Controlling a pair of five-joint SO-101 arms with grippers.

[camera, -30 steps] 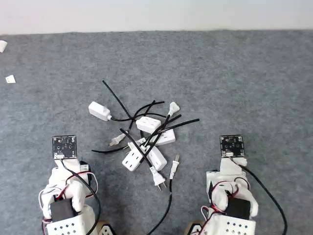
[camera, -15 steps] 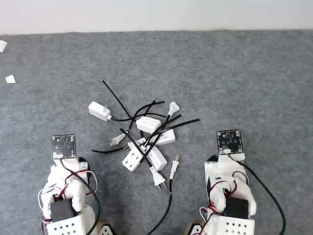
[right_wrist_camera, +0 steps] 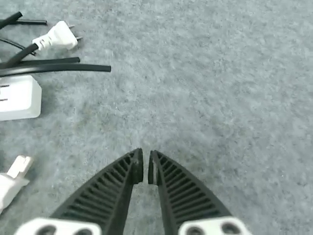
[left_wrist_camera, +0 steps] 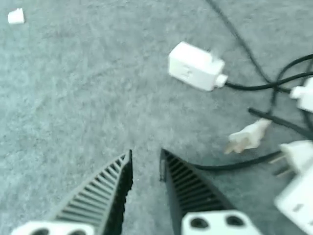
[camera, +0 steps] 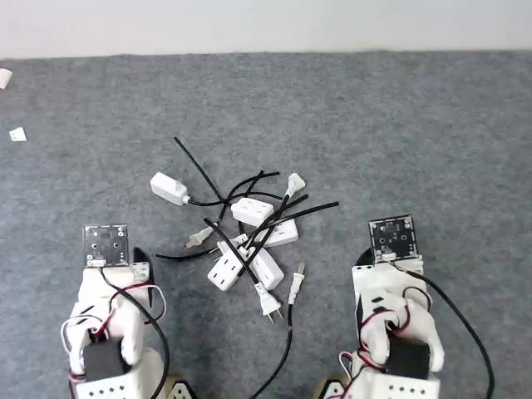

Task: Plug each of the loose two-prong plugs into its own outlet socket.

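Note:
A tangle of white outlet sockets and black cords lies mid-table. One socket block (camera: 169, 188) (left_wrist_camera: 195, 66) sits apart at the left, another (camera: 252, 211) in the middle and a third (camera: 281, 233) (right_wrist_camera: 17, 98) beside it. Loose two-prong plugs lie around them: one at the far right of the pile (camera: 295, 183) (right_wrist_camera: 57, 36), one at the left (camera: 198, 238) (left_wrist_camera: 247, 137), and two at the near side (camera: 268, 304) (camera: 297, 285). My left gripper (left_wrist_camera: 145, 156) hovers over bare carpet left of the pile, slightly open and empty. My right gripper (right_wrist_camera: 145, 156) is shut and empty, right of the pile.
The left arm (camera: 108, 291) and right arm (camera: 391, 291) stand at the near edge on either side of the pile. Two small white scraps (camera: 17, 134) (camera: 4, 78) lie at the far left. Grey carpet (camera: 416, 133) covers the table up to a white wall.
Both arms have shifted slightly forward, the right one more. The plugs and sockets have not moved.

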